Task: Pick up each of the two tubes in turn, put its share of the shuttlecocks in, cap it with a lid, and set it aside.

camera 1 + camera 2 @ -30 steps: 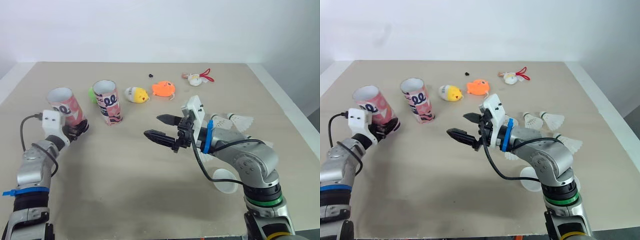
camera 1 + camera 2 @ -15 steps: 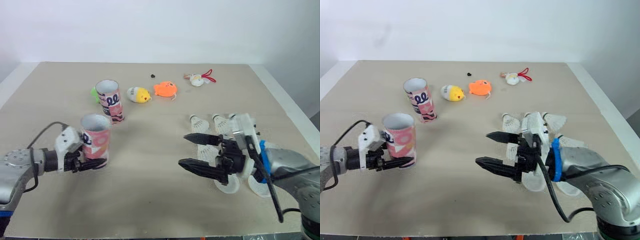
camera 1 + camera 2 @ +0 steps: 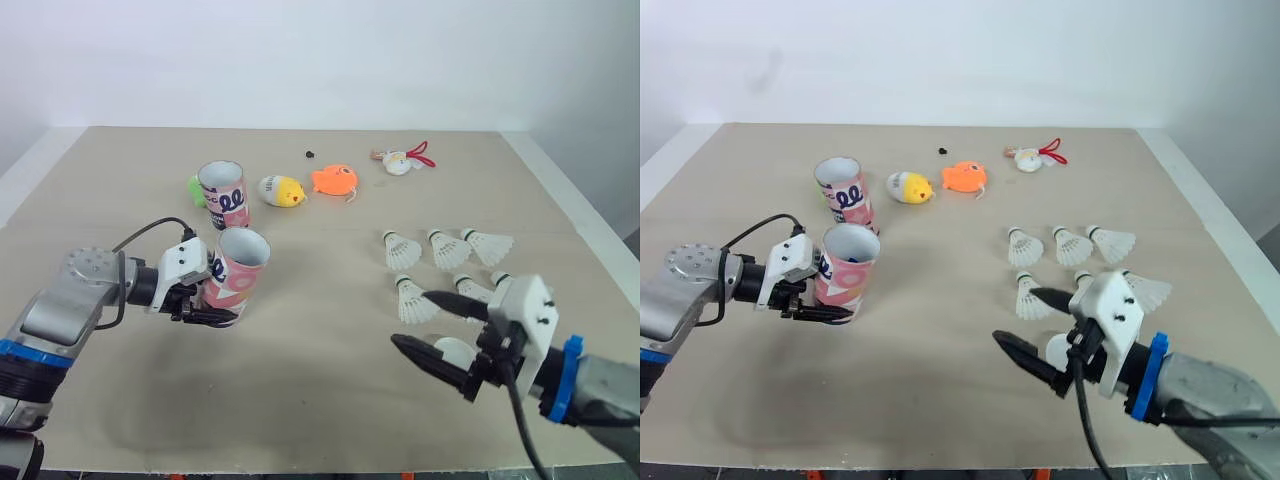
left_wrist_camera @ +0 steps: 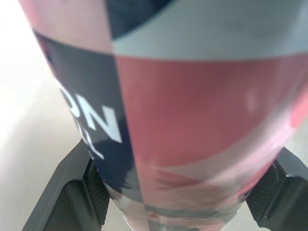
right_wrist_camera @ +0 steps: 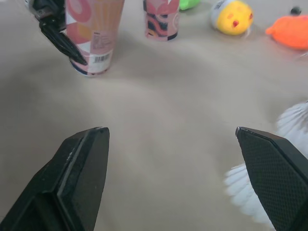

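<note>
A beige tabletop (image 3: 320, 400) runs back to a plain white wall (image 3: 320, 60). The left gripper (image 3: 222, 305) clamps 1 pink tube (image 3: 240, 272), open end up, left of centre; the 2nd tube (image 3: 226, 195) stands just behind. The right gripper (image 3: 412, 320) gapes wide and empty beside the shuttlecocks (image 3: 445, 250).

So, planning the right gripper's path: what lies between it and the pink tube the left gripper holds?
Only bare table lies between the open right gripper and the pink tube in the left gripper, clear in the right wrist view.
</note>
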Robot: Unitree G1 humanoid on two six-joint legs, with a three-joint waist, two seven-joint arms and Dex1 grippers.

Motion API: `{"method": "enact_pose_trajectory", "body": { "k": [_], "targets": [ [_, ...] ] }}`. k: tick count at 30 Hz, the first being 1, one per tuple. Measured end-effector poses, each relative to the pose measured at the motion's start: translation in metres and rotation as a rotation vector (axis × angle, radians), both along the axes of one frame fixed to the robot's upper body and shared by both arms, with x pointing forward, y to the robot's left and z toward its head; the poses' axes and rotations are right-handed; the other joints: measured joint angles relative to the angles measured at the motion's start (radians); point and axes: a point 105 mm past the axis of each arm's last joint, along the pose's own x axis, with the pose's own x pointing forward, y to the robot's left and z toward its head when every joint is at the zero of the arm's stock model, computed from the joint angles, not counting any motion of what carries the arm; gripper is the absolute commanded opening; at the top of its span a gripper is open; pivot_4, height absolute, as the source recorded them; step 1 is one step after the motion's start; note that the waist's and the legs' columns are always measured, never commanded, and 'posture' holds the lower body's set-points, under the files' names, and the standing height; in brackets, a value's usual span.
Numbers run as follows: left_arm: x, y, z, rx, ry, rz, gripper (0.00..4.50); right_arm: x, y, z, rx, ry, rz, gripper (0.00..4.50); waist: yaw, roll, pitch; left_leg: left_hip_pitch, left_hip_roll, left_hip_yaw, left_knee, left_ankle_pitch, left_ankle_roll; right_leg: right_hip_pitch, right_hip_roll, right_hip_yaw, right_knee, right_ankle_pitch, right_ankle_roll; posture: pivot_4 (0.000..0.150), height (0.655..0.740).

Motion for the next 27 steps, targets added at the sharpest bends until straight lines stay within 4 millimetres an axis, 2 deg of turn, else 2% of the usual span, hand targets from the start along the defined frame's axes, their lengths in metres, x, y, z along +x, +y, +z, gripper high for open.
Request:
{"method": "enact_pose_trajectory", "body": {
  "k": [6,11,19,27],
  "targets": [
    [-0.003,-0.001,0.0,0.037,0.042,-0.074,3.29,0.006,0.003,-0.021,0.056,0.044,-0.158,4.5,-0.003,0.0,0.0,0.0,0.0,0.0,0.001,0.0,0.0,0.0,0.0,0.0,0.0,0.001,0.0,0.15,0.74],
    [-0.009,0.003,0.003,0.11,0.061,-0.152,3.29,0.023,-0.001,-0.038,0.022,0.052,-0.282,4.5,-0.008,0.0,0.0,0.0,0.001,0.001,0.001,0.0,0.0,-0.001,0.002,0.002,0.0,0.001,-0.001,0.15,0.74],
    [-0.01,0.011,0.005,0.164,0.05,-0.178,3.29,0.036,-0.001,-0.057,-0.011,0.074,-0.36,4.5,-0.009,0.0,0.0,0.0,0.005,0.0,0.0,-0.002,0.004,-0.003,0.008,0.003,0.001,-0.001,-0.004,0.15,0.74],
    [-0.009,0.014,0.003,0.171,0.025,-0.169,3.29,0.054,-0.005,-0.067,-0.028,0.074,-0.411,4.5,-0.008,0.0,-0.001,0.003,0.007,0.001,0.001,-0.002,0.004,-0.004,0.012,0.006,0.01,-0.002,-0.009,0.15,0.74]
  ]
}}
